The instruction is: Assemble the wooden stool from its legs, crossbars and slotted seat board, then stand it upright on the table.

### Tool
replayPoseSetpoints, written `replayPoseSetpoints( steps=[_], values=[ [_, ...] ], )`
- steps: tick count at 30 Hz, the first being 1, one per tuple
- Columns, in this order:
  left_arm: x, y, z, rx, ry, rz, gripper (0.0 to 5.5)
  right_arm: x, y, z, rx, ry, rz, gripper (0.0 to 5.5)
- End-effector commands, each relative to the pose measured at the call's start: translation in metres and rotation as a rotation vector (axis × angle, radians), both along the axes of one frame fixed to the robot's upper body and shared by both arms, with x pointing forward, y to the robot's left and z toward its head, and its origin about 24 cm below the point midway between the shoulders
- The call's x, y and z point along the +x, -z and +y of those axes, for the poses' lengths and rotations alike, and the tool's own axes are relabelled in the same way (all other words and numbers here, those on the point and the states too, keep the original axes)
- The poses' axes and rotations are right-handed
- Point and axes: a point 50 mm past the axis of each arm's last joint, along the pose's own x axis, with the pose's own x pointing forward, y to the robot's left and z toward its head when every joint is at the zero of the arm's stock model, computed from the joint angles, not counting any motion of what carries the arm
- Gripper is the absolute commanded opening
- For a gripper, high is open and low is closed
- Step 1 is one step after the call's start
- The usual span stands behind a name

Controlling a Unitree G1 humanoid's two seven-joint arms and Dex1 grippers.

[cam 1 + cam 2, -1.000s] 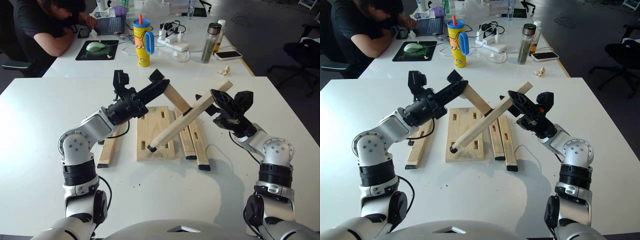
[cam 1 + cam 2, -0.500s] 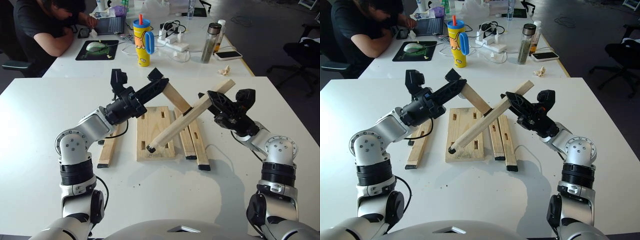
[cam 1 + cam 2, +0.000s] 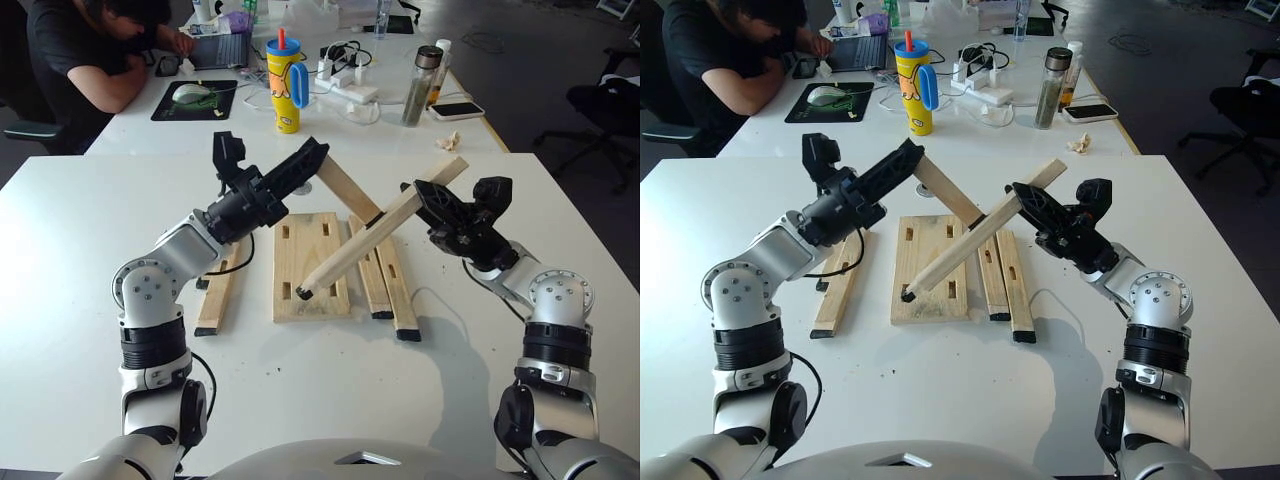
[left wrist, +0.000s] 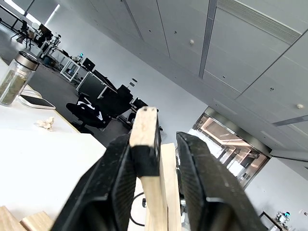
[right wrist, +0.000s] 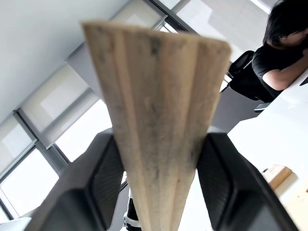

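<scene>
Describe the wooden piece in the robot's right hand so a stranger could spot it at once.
On the white table, a slotted seat board lies flat in the middle. One long leg slants up through the air above it to the right hand. Unlike the flat pieces nearby, its black-capped lower end hangs clear of the board.

The head views are lit brightly and evenly from overhead, and the white worktop (image 3: 80,260) is rendered pale with only mild glare. Soft, faint shadows are cast beside the loose wooden pieces (image 3: 215,300) on it, and detail is kept sharp throughout. In the left wrist view, the glazed area (image 4: 216,130) in the background is blown out. The left claw (image 4: 155,144) and its wooden bar (image 4: 144,127) are seen dark and slightly softened close to the lens. In the right wrist view, the right claw (image 5: 159,139) is backlit by bright windows (image 5: 62,120), and the wooden leg (image 5: 154,86) is fairly sharp, its grain clearly visible.
</scene>
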Motion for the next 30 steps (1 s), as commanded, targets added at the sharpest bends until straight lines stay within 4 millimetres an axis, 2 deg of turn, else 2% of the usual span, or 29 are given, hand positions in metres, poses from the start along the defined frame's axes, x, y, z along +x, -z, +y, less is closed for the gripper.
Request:
replayPoseSetpoints(
  steps=[1,3,6,8,11,12,13,15,17,21,25,30],
  values=[
    [0.011,-0.023,0.018,-0.142,-0.113,-0.053,2.12,0.002,-0.003,-0.005,-0.047,0.001,-0.020,2.04],
    [0.014,-0.032,0.033,-0.199,-0.181,-0.070,2.41,-0.001,0.000,-0.008,-0.070,-0.001,-0.012,2.04],
    [0.015,-0.032,0.058,-0.189,-0.280,-0.082,2.79,-0.006,0.006,-0.015,-0.134,0.000,0.004,2.04],
    [0.012,-0.023,0.067,-0.067,-0.307,-0.088,3.03,-0.005,0.008,-0.022,-0.188,0.034,0.001,2.04],
    [-0.008,0.016,0.056,0.334,-0.197,-0.102,3.03,0.001,-0.005,-0.040,-0.243,0.119,-0.064,2.04],
    [-0.012,0.025,0.053,0.410,-0.155,-0.104,3.03,0.002,-0.009,-0.043,-0.262,0.133,-0.083,2.04],
    [-0.021,0.042,0.046,0.545,-0.095,-0.114,3.03,0.004,-0.017,-0.045,-0.265,0.131,-0.113,2.04],
    [-0.036,0.072,0.036,0.751,0.020,-0.153,3.03,0.011,-0.026,-0.041,-0.331,0.114,-0.169,2.04],
    [-0.046,0.091,0.030,0.879,0.108,-0.221,3.03,0.019,-0.031,-0.030,-0.378,0.100,-0.232,2.04],
    [-0.055,0.107,0.019,1.023,0.235,-0.367,3.03,0.031,-0.033,-0.009,-0.436,0.062,-0.334,2.04],
    [-0.051,0.121,0.011,1.156,0.269,-0.484,3.03,0.041,-0.022,0.008,-0.529,0.018,-0.407,2.04],
    [-0.047,0.140,0.007,1.285,0.289,-0.542,3.03,0.044,-0.016,0.011,-0.576,-0.035,-0.445,2.04]
  ],
)
